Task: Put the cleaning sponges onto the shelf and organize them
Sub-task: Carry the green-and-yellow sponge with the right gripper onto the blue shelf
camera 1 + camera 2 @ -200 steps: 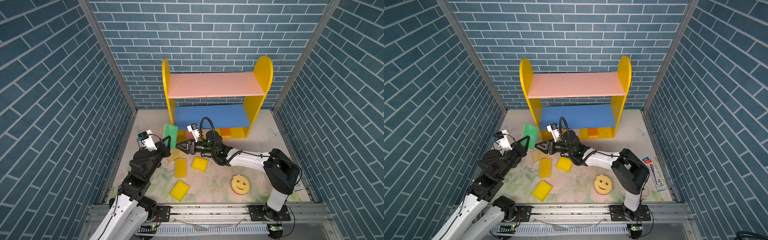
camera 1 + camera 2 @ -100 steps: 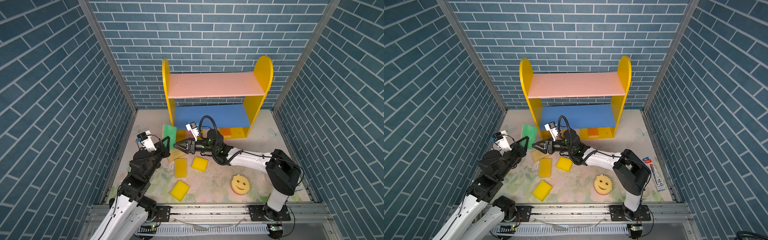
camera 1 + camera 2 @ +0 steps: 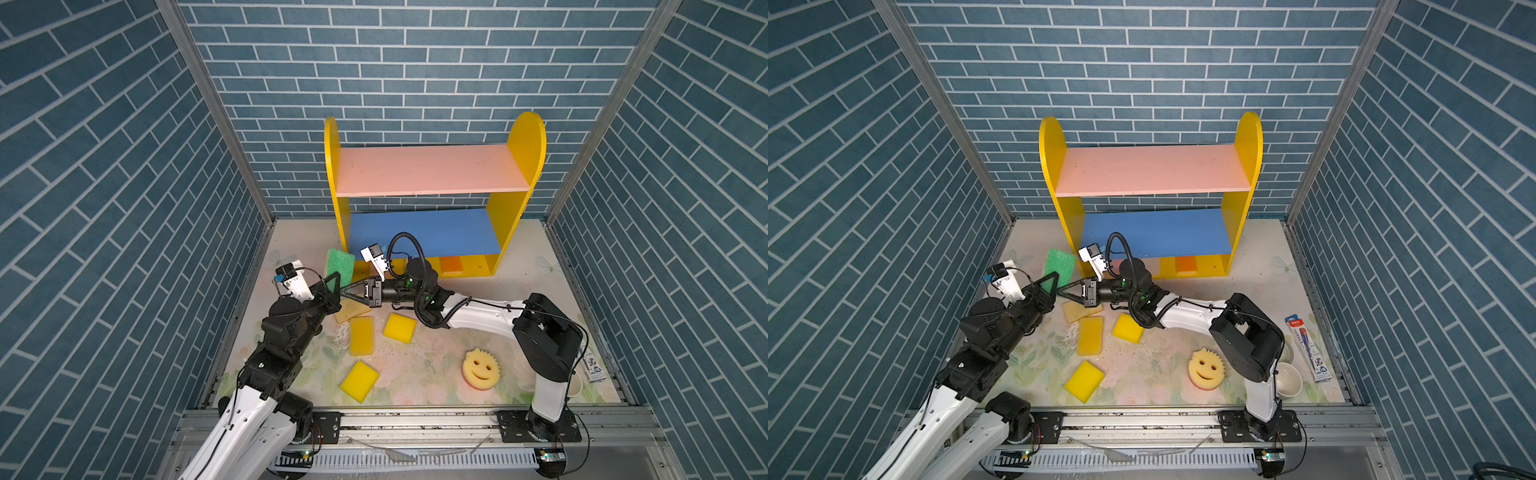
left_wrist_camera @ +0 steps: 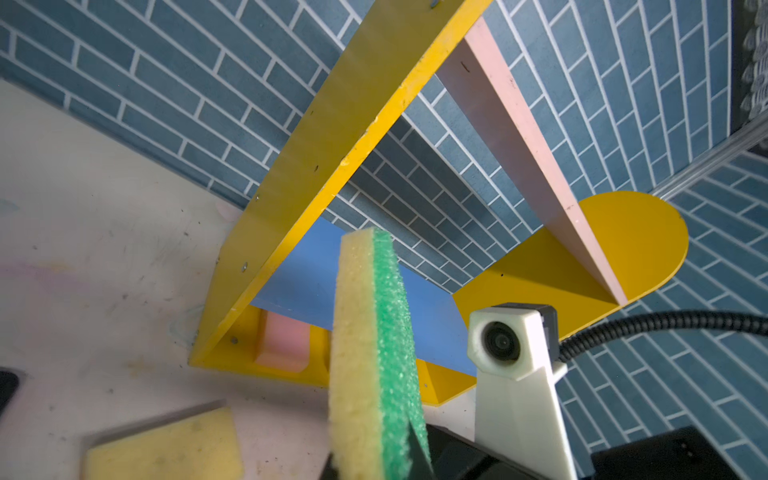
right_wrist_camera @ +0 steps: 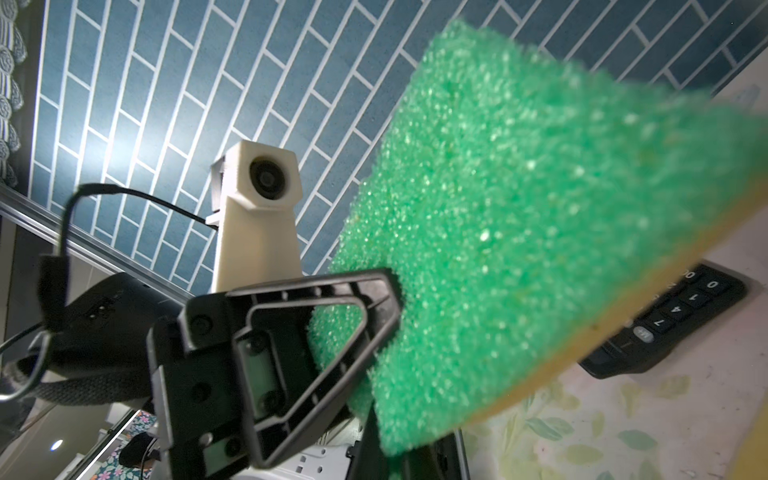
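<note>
A green-faced sponge with a yellow back stands on edge left of the shelf, held off the floor. My right gripper reaches across and is shut on its lower edge. My left gripper flanks the same sponge, one black finger lying against the green face; whether it still presses is unclear. A tan sponge, three yellow ones and a smiley sponge lie on the floor. An orange sponge and a pink one sit on the shelf's base.
A black calculator lies on the floor beyond the held sponge. A white cup and a packaged pen sit at the right wall. Blue brick walls close in three sides.
My right gripper has moved left to the green sponge and closed on it. The left arm has stayed where it was, with the sponge still between its fingers.
</note>
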